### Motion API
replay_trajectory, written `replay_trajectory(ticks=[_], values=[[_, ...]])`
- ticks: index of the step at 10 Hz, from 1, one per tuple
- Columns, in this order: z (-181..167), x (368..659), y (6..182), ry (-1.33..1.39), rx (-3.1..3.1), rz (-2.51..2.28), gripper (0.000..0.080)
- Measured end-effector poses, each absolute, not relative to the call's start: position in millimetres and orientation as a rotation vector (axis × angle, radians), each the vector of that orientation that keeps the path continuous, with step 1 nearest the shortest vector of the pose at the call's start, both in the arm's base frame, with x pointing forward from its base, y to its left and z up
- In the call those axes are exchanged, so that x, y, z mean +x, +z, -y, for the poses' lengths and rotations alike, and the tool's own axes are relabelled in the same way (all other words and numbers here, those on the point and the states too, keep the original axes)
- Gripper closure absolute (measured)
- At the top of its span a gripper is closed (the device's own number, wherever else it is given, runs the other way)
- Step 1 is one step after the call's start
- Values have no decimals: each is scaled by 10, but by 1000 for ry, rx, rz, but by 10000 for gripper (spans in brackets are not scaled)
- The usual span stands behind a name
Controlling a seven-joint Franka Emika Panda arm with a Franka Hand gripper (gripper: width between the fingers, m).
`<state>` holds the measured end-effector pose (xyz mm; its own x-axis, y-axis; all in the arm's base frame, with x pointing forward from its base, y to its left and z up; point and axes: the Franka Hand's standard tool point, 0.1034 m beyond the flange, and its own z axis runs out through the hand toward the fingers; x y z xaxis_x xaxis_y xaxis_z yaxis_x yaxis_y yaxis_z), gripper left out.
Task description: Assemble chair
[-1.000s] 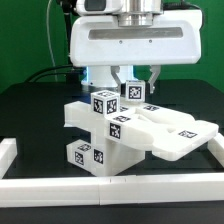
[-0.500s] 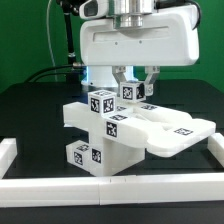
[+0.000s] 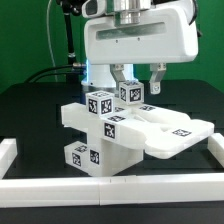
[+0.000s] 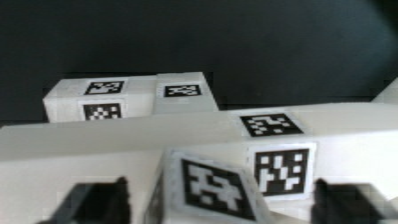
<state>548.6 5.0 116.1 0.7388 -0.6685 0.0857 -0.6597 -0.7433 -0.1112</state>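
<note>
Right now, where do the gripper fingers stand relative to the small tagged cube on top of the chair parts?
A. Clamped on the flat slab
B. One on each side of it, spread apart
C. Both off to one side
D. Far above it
B: in both views the gripper has its fingers spread, one on either side of the cube.

Matt white plastic parts on a dark matt table

The chair (image 3: 120,135) looks like white plastic with a matt, smooth surface, and its square tags (image 4: 224,186) look like flat black-and-white print without shine. The table (image 3: 30,100) is black and dull, with almost no reflection. The border rails (image 3: 110,188) are plain white and smooth. The robot arm's housing (image 3: 138,40) is glossy white, and the fingers (image 3: 156,78) look light grey and metallic.
</note>
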Motion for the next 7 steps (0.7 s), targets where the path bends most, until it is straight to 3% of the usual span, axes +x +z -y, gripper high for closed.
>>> replay_trajectory(ticks=[1, 5, 7], values=[[-40, 5480, 1148, -188, -2920, -950, 175], [45, 5487, 1154, -194, -3113, -159, 151], [48, 5490, 1157, -194, -3120, -60, 150]])
